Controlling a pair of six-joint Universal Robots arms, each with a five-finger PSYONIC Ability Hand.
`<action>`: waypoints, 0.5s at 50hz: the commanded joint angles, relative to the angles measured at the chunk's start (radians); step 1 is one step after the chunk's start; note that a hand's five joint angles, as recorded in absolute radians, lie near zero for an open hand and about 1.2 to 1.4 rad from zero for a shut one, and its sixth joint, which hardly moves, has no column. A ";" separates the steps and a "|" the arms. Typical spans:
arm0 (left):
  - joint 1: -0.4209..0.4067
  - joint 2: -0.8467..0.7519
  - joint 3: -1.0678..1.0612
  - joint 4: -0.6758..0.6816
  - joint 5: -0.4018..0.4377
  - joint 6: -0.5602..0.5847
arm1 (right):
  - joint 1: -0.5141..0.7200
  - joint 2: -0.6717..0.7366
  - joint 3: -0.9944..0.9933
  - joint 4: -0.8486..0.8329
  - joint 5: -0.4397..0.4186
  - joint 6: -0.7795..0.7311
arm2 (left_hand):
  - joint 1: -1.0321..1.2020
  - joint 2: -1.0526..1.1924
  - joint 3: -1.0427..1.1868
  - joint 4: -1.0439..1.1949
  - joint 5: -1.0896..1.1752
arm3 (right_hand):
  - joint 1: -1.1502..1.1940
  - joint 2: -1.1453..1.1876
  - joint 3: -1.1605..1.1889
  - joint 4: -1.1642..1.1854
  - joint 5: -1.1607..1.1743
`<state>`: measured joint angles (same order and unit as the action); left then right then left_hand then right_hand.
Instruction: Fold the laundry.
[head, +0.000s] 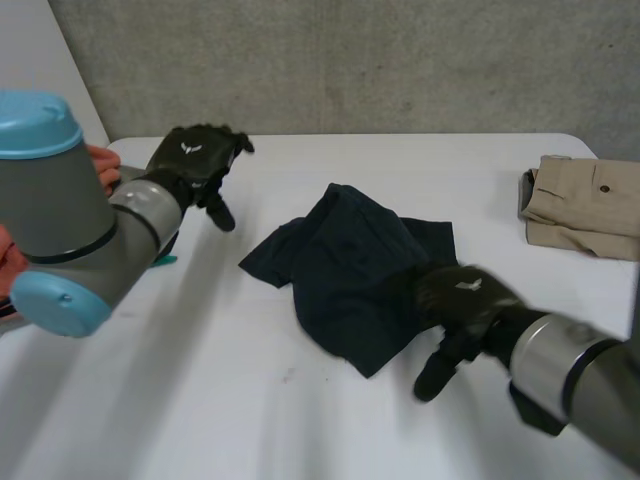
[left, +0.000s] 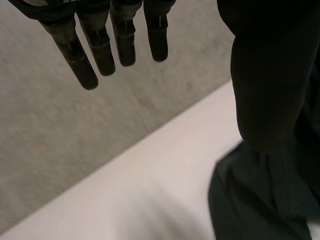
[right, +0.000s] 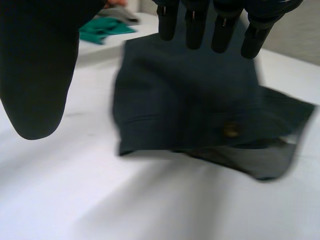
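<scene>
a crumpled dark navy garment (head: 345, 265) is seen lying flat near the middle of the white table (head: 200, 410), with one part folded over itself and a small button (right: 231, 130) shown on its upper layer in the right wrist view. the right hand (head: 462, 295) is placed at the garment's near right edge, its palm over the cloth; its fingers (right: 195, 27) are held straight and slightly apart above the fabric, the thumb is held away from them, and nothing is pinched. whether the palm touches the cloth cannot be told. the left hand (head: 192, 160) is held up over the far left part of the table, well apart from the garment, with its fingers (left: 102, 50) straight and spread and nothing held in them. a folded beige garment (head: 585, 205) is set at the far right of the table, apart from the dark one. a teal cloth (right: 102, 31) is seen at the table's left side, beyond the navy garment from the right hand.
</scene>
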<state>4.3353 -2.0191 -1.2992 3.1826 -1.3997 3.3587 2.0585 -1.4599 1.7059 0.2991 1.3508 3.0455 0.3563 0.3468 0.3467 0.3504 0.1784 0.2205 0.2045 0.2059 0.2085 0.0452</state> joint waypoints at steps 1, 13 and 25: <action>0.081 -0.167 0.015 -0.003 0.225 0.004 | 0.109 0.171 -0.006 -0.179 0.093 -0.007 | 0.080 0.090 0.090 0.086 0.084 | 0.002 0.018 0.017 0.014 0.003; -0.026 -0.414 0.265 -0.006 0.255 -0.002 | 0.236 0.417 -0.114 -0.437 0.363 -0.106 | 0.001 0.011 0.011 0.007 0.004 | 0.076 0.092 0.090 0.088 0.077; -0.101 -0.521 0.397 -0.006 0.190 -0.004 | 0.247 0.541 -0.190 -0.485 0.390 -0.136 | 0.947 0.957 0.957 0.953 0.951 | 1.069 1.085 1.083 1.081 1.069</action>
<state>4.2497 -2.5215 -0.9410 3.1770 -1.1618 3.3550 2.3090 -0.9522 1.5441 -0.1803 1.7402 2.9092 0.6683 0.6279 0.6261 0.6282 0.4507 0.4929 0.5046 0.5013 0.4987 0.3261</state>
